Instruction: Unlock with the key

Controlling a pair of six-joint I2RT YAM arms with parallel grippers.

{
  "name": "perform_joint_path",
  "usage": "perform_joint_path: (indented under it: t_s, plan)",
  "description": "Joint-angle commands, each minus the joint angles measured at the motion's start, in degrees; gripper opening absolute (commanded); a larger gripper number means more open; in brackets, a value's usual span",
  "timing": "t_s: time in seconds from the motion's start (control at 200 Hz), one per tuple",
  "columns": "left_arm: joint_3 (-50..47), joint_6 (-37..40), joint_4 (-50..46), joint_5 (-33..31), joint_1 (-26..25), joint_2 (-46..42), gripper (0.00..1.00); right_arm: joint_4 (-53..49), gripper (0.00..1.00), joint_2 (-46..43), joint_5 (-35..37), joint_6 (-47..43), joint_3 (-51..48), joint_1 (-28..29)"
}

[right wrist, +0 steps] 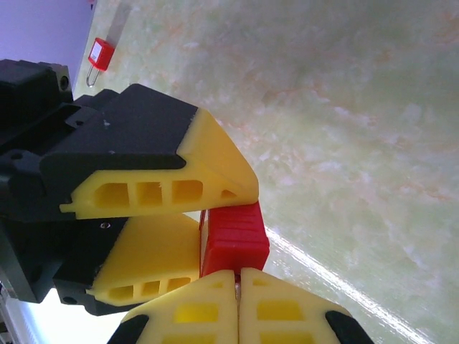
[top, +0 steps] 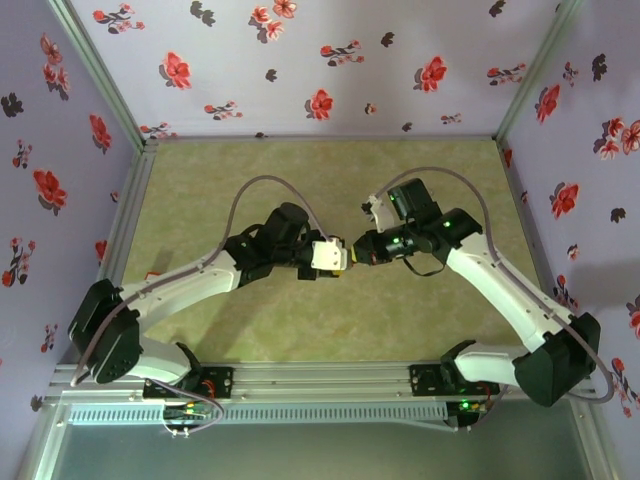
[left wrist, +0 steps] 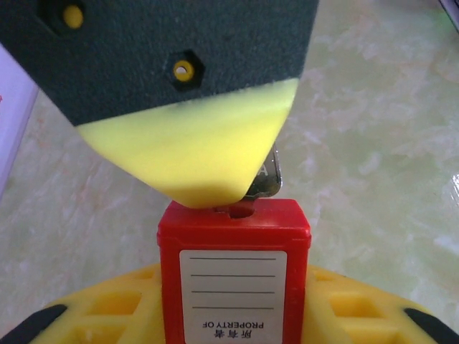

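A red padlock (left wrist: 234,229) with a white label is held off the table, and my left gripper (left wrist: 234,315) is shut on its body between yellow fingers (left wrist: 107,308). A metal key (left wrist: 267,180) meets the keyhole in the lock's end face. My right gripper (right wrist: 237,283) is shut on that key, with a thin sliver of metal showing between its pads. The padlock (right wrist: 233,236) sits just beyond those pads. In the top view, the left gripper (top: 338,258) and right gripper (top: 360,252) meet tip to tip over the middle of the table.
A second red padlock (right wrist: 99,56) with a metal shackle lies on the green table (top: 300,180) by the left wall. Flowered walls close in the left, right and far sides. Both arms reach in from the near rail.
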Motion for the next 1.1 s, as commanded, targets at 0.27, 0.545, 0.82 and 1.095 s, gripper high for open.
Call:
perform_joint_path:
  t_s: [0.27, 0.545, 0.82, 1.095]
  plan:
    - [-5.75, 7.74, 46.47, -24.93, -7.81, 6.11, 0.0, 42.21, 0.0, 0.05, -7.81, 52.63, -17.48, -6.97]
    - [-9.72, 12.66, 66.7, -36.13, -8.0, 17.79, 0.0, 53.28, 0.0, -1.72, -6.53, 71.14, -25.46, -7.29]
    - [-9.22, 9.05, 68.91, -38.75, -7.89, 19.89, 0.0, 49.32, 0.15, -6.16, -5.62, 72.09, -27.33, -11.22]
    - [-3.38, -30.01, 42.49, -34.22, -2.95, 8.84, 0.0, 16.71, 0.86, -16.91, 4.2, 42.36, -16.06, -25.08]
